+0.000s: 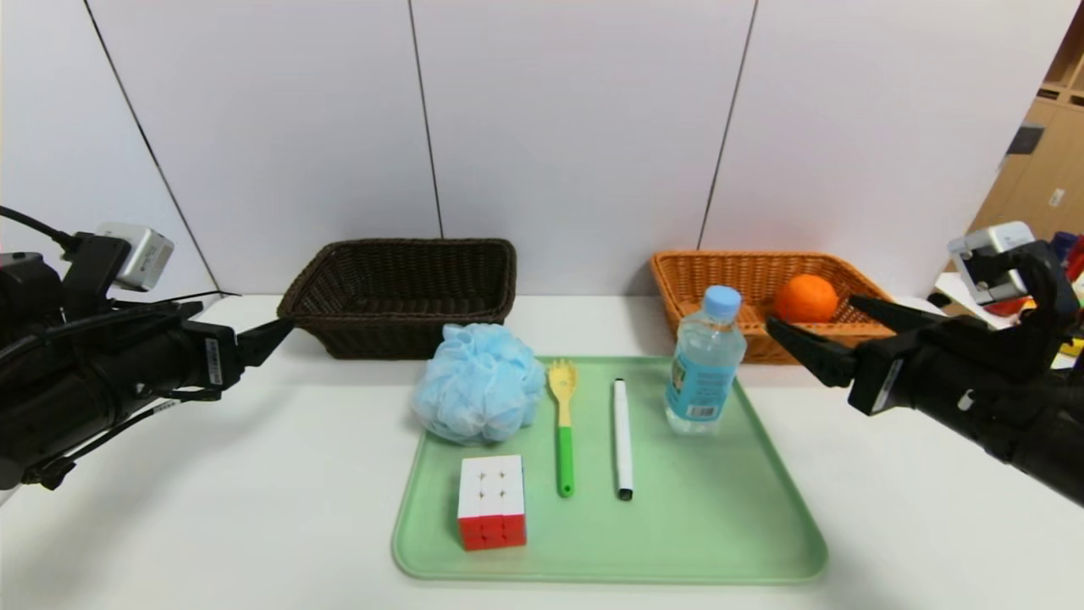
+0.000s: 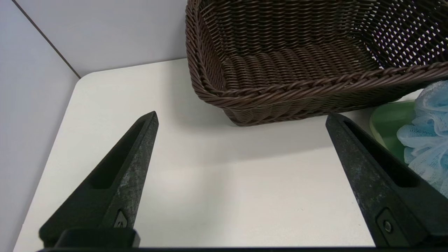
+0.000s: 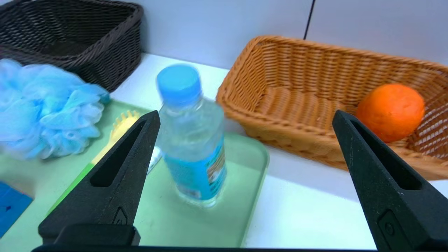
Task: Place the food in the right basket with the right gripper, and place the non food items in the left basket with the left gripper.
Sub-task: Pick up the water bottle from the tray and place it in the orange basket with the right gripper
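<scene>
White tabletop [image 1: 212, 508], bare surface either side of the pale green tray [image 1: 703, 542], which sat centred near the front edge. White wall panels [image 1: 576, 127] stood behind the table, split by thin dark seams. Far right, past the table, wooden shelving [image 1: 1046, 161] in light brown showed at an angle, with a small dark fitting on it. Below that, a cluttered spot of red and blue items [image 1: 1071, 254], too small to identify.

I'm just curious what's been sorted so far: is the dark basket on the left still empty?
Empty. The left wrist view looks straight into the dark basket and shows only its bare woven floor.
</scene>
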